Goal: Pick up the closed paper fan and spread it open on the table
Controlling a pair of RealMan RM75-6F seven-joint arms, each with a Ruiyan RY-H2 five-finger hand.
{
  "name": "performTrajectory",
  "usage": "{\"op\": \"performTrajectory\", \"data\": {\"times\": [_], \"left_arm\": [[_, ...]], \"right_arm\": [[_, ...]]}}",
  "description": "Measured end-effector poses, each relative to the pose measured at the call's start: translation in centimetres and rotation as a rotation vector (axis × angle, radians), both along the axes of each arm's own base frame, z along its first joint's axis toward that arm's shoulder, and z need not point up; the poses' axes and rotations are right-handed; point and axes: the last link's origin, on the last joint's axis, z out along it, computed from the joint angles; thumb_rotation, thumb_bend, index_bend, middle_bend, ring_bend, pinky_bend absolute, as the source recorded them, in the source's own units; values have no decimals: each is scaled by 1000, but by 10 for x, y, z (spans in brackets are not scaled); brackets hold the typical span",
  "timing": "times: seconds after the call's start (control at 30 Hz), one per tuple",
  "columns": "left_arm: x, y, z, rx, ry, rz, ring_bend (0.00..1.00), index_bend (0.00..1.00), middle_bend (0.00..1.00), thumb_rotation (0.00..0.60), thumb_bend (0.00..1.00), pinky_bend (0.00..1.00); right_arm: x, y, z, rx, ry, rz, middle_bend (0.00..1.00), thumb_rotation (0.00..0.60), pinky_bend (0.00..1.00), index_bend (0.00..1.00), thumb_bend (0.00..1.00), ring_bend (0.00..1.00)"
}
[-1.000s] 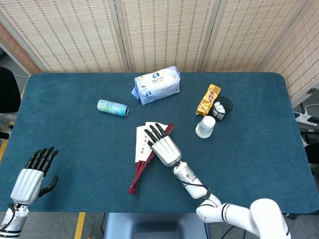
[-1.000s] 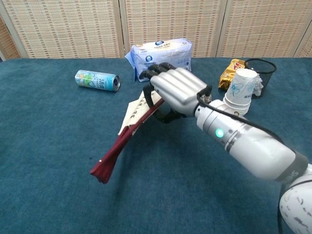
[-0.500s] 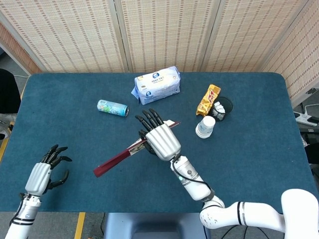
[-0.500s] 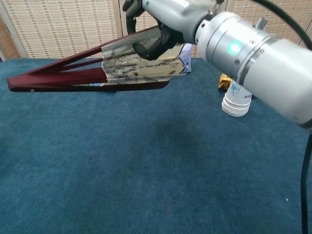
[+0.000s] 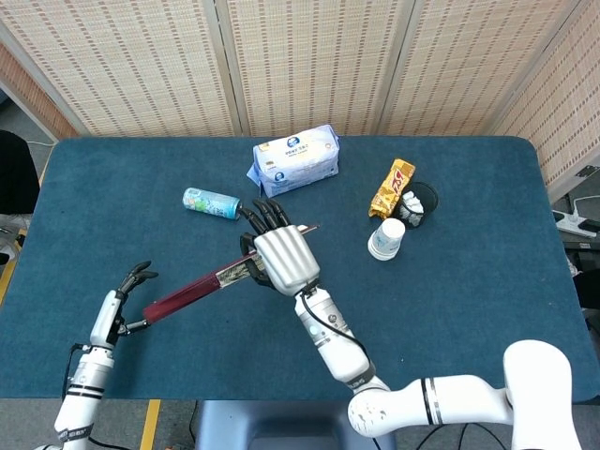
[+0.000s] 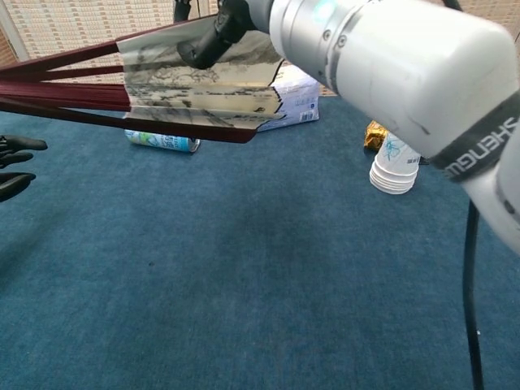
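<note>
The paper fan (image 5: 202, 284) has dark red ribs and a pale printed leaf. It is lifted off the table, held near its leaf end by my right hand (image 5: 280, 255). In the chest view the fan (image 6: 195, 85) fills the top left, slightly splayed, with my right hand (image 6: 236, 20) gripping it from above. My left hand (image 5: 129, 295) is open, fingers apart, just left of the fan's rib end, with a small gap between them. Only the dark fingertips of the left hand (image 6: 15, 166) show at the chest view's left edge.
A tissue pack (image 5: 295, 159) lies at the back of the blue table (image 5: 469, 281). A can (image 5: 212, 202) lies on its side to the left of it. A paper cup stack (image 5: 385, 238), a snack packet (image 5: 391, 187) and a small black bin (image 5: 417, 203) stand at the right.
My right hand has raised the fan from the table and carried it left. My left hand has moved in toward the fan's rib end.
</note>
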Motion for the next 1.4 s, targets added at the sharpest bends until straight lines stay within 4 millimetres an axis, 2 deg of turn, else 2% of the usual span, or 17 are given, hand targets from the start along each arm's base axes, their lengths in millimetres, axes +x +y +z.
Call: {"op": "performTrajectory", "data": {"times": [0.3,0.43,0.63,0.97,1.2,1.4], "left_arm": [[32,6,-8,-7,-226,34,0,184,7,600,380,106],[43,3,-7,6,-246,17,0,190,7,600,379,86],[52,3,-16,-15,-276,29,0,183,6,600,379,86],[54,7,-25,-37,-278,41,0,92,3,600,381,86],[56,12,-33,-51,-286,62,0,84,2,600,381,86],[57,18,-36,-44,-289,83,0,30,0,600,379,86]], "right_arm": [[16,-4,-17,18,-29,-53,122,600,33,726,584,0],[22,-4,-23,10,-45,-70,122,600,34,726,587,0],[30,0,-30,7,-63,-82,122,600,33,727,600,0],[35,1,-36,22,-102,-111,122,600,33,726,600,0],[40,4,-44,29,-128,-130,122,600,34,726,601,0],[47,9,-51,40,-137,-126,122,600,34,727,602,0]]}}
